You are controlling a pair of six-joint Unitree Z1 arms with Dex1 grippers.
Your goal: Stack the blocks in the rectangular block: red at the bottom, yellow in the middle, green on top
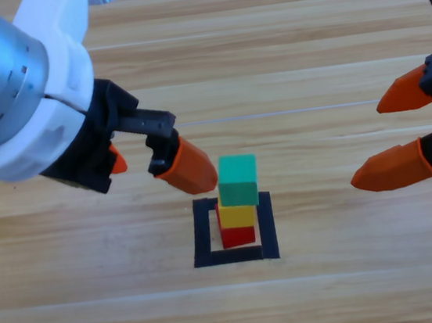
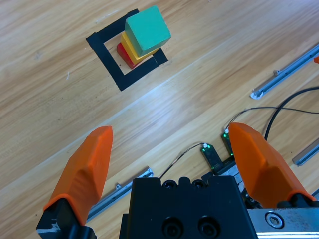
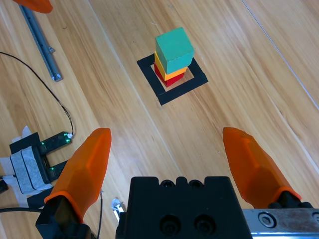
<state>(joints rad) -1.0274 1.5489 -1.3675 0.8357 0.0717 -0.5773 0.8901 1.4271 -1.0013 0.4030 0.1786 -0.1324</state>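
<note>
Stack looks done: red [image 1: 238, 236] at bottom, yellow [image 1: 237, 216] on it, green [image 1: 238, 180] on top, inside the rectangular block [image 1: 203, 234] at bench [image 1: 357, 286] centre. Left pincer [image 1: 153, 163] at the stack's 10 o'clock and right pincer [image 1: 398, 133] at 3 o'clock both gape empty, clear of the tower so nothing topples.

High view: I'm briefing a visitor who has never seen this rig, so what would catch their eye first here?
The three-cube tower: green cube on yellow cube on red cube, standing inside the black tape square at mid-table. Next, the left end effector, large in the upper left, its jaws open and one orange tip close beside the green cube. The right end effector waits open at the right edge.
</note>
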